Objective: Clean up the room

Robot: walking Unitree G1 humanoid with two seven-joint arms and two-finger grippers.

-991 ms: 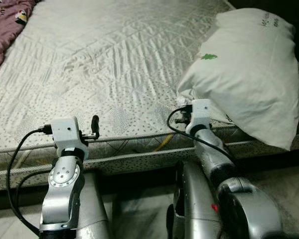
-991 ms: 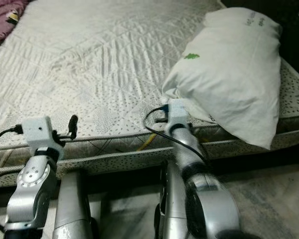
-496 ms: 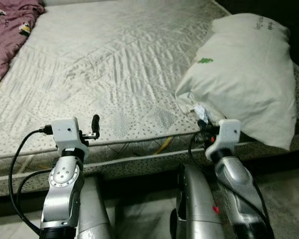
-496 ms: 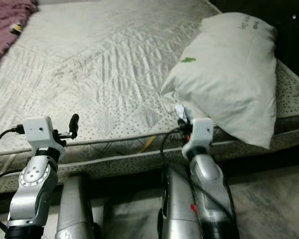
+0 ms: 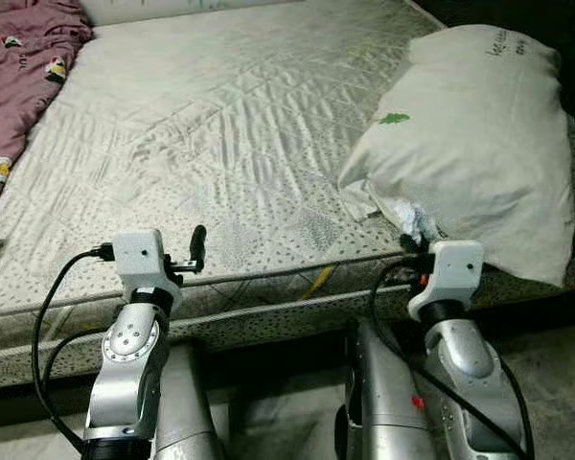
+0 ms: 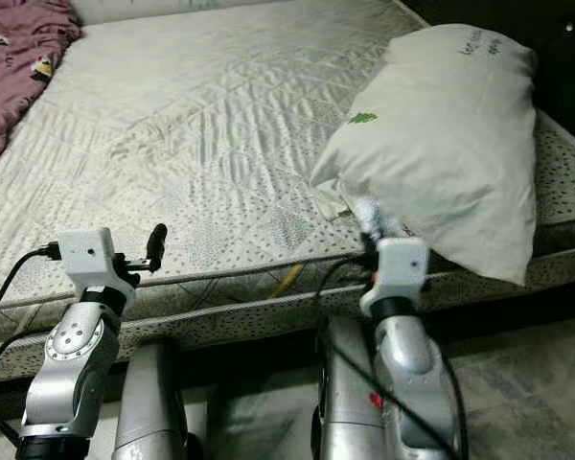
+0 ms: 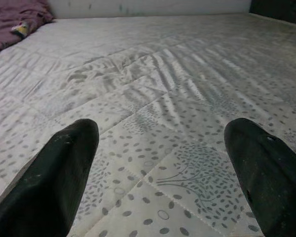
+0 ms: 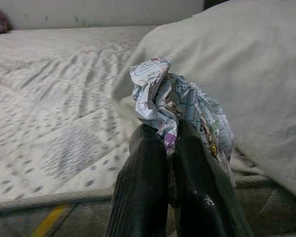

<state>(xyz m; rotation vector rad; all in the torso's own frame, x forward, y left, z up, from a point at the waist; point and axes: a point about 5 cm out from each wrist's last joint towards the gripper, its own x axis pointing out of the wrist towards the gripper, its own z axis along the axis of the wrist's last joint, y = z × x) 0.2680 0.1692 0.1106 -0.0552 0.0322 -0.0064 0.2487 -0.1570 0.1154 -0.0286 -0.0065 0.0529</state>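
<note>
A crumpled wad of printed paper [image 8: 185,101] is pinched between the two black fingers of my right gripper [image 8: 168,136], which is shut on it. In the eye views the wad [image 5: 412,217] sits just off the near corner of the white pillow [image 5: 479,144], above the mattress's front edge. My left gripper [image 7: 163,133] stands open over the quilted mattress [image 5: 220,125] near its front edge, with nothing between its fingers [image 5: 198,236].
The pillow lies on the bed's right side and overhangs the front edge. A maroon blanket [image 5: 19,77] is bunched at the far left. A yellow strip [image 5: 318,281] shows along the mattress's side. Grey floor [image 5: 546,364] lies to the right.
My right gripper has drawn back from the pillow's corner toward the bed's edge with the paper wad in it. The camera has shifted a little; the left arm has barely moved.
</note>
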